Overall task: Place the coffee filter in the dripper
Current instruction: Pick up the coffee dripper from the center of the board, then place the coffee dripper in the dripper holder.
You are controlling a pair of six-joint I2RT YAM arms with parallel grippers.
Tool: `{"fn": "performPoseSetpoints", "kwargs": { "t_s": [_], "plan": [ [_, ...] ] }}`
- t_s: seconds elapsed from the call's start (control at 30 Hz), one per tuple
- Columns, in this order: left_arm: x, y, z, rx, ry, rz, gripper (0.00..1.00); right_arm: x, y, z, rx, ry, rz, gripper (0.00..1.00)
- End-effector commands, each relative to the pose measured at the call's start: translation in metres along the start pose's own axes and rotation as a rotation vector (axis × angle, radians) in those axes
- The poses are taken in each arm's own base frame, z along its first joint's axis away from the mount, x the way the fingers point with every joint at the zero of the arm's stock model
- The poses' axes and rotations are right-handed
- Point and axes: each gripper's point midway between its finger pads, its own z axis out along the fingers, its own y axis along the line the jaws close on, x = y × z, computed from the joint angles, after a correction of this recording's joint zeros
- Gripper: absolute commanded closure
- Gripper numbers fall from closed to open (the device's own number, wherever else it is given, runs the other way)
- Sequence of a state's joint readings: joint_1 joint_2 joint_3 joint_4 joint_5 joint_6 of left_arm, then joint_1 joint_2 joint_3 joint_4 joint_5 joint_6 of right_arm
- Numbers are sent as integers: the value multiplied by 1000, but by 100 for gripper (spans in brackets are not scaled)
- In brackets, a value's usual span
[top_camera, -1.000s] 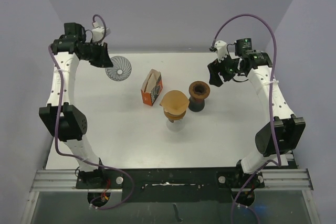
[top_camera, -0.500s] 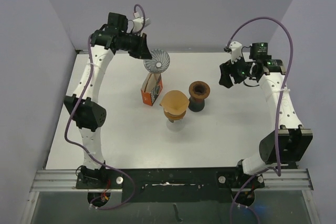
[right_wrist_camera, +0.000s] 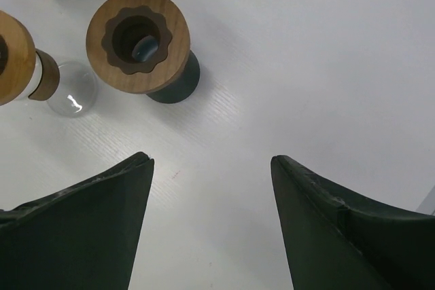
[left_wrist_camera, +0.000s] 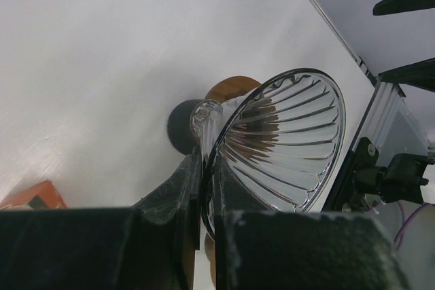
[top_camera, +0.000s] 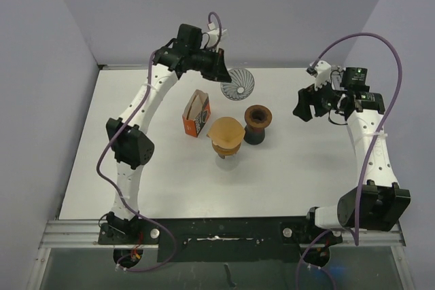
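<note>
Top external is showing me the left gripper (top_camera: 223,75) pinching the dripper (top_camera: 238,85) near the far edge of the desk (top_camera: 136,168); the right gripper (top_camera: 304,104) is hanging with fingers spread.

The left claw (left_wrist_camera: 208,191) grips the ribbed glass dripper (left_wrist_camera: 289,144) by its rim.

Filter box (top_camera: 196,113) left of carafe (top_camera: 225,142), stand (top_camera: 258,123) right, dripper (top_camera: 237,84) behind

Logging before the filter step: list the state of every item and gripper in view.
Dripper: held in the air at a tilt, mouth up, no filter in it.
Left gripper: shut on the dripper's rim.
Right gripper: open, empty.
Filter box: upright, top open.
Stand: upright, nothing on it.
Carafe: upright, tan top.
</note>
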State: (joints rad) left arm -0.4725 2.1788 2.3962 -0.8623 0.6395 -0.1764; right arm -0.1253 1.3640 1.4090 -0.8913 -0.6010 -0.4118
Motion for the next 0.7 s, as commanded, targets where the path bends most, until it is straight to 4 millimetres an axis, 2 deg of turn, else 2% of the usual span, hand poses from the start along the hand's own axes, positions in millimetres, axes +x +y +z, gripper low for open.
{"fn": "performPoseSetpoints", "kwargs": {
  "t_s": [0.0,0.27,0.67],
  "plan": [
    [-14,-32,16,47,-52,30,100,-18,12,-12,-34,-113,-83,29],
    [11,-50,41,57,11,24,100,-15,16,-18,-49,-150,-83,28],
    [35,-50,66,80,77,-36,100,-11,19,-22,-53,-178,-83,25]
  ]
}}
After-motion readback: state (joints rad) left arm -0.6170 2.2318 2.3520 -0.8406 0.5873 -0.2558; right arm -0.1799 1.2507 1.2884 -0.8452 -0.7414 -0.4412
